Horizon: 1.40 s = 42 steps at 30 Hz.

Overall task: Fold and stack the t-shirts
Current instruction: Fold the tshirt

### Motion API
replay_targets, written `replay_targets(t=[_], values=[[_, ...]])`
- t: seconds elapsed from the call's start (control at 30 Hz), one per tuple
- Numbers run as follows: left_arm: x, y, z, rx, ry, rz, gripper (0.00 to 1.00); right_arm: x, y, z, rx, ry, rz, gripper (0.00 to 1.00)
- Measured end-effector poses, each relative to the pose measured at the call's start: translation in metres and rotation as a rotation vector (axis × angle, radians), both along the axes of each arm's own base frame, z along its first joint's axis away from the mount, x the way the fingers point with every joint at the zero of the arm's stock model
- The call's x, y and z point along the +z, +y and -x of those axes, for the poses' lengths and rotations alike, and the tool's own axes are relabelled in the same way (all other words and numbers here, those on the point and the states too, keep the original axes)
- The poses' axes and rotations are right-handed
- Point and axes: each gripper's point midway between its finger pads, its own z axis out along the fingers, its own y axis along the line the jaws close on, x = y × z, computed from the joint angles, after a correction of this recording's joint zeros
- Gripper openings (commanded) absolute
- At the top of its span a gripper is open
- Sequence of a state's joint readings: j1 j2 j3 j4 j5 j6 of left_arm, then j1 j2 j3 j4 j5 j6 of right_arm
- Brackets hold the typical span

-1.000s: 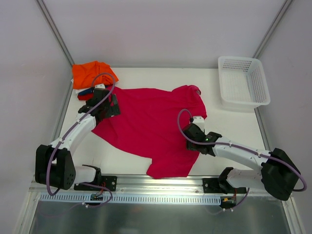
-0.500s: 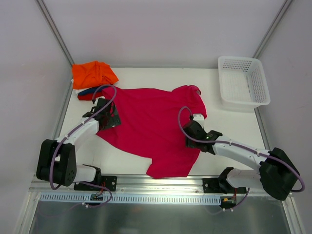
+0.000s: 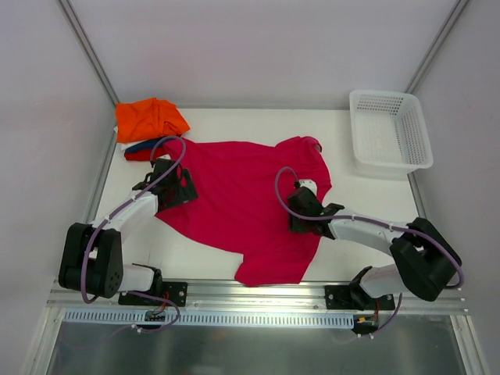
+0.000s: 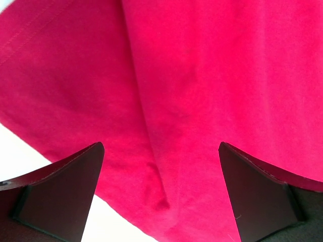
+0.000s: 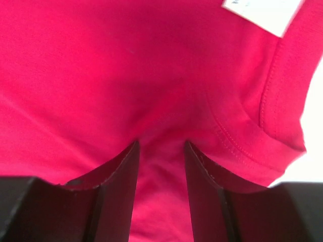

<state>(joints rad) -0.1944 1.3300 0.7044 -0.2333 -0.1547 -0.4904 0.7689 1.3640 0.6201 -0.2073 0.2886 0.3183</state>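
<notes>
Magenta shirt: the magenta shirt (image 3: 234,203) lay spread open and mostly flat across the middle of the desk (image 3: 234,125). One sleeve reached toward the far right and the other toward the near edge, and the hem end lay to the left.
Stack: the orange shirt (image 3: 148,117) sat in the far left corner. The dark blue shirt (image 3: 144,145) and the red shirt (image 3: 134,155) showed at the near side of it, just beyond the left edge of the magenta shirt.
Left end effector: the left end effector (image 3: 178,187) was over the left border of the magenta shirt. Its fingers (image 4: 60,186) were spread fully apart and gripped nothing. In the wrist view, pink cloth filled the space between them and a strip of bare desk showed at the lower left.
Right end effector: the right end effector (image 3: 298,201) was down on the right part of the magenta shirt. Its fingers (image 5: 118,181) were about half closed, with a raised ridge of pink cloth between them. I could not tell whether that cloth was actually clamped.
Label: a white label (image 5: 262,12) showed on the cloth beyond the right fingers, next to a stitched edge.
Basket: the white mesh basket (image 3: 383,166) stood at the far right, apart from all the shirts.
</notes>
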Motion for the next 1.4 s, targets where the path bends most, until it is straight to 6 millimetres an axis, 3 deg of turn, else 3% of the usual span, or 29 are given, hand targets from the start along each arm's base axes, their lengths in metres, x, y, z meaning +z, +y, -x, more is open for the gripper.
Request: replay_targets(t=[0.23,0.5,0.8,1.0,1.4], values=[[0.004,-0.006,-0.006,-0.016,-0.013,0.026,0.99,0.001,0.034,-0.021,0.043,-0.033,-0.043,0.43],[0.003,-0.007,-0.006,-0.022,-0.009,0.03,0.99,0.001,0.037,-0.022,0.029,-0.077,-0.068,0.43],[0.0,-0.007,-0.007,-0.022,-0.002,0.034,0.99,0.002,0.004,-0.001,-0.055,-0.073,-0.066,0.45],[0.0,-0.004,-0.008,-0.015,-0.002,0.035,0.99,0.002,-0.022,0.001,-0.134,-0.056,-0.078,0.45],[0.0,0.001,-0.001,-0.002,-0.013,0.04,0.99,0.002,-0.033,0.004,-0.156,-0.034,-0.064,0.45]])
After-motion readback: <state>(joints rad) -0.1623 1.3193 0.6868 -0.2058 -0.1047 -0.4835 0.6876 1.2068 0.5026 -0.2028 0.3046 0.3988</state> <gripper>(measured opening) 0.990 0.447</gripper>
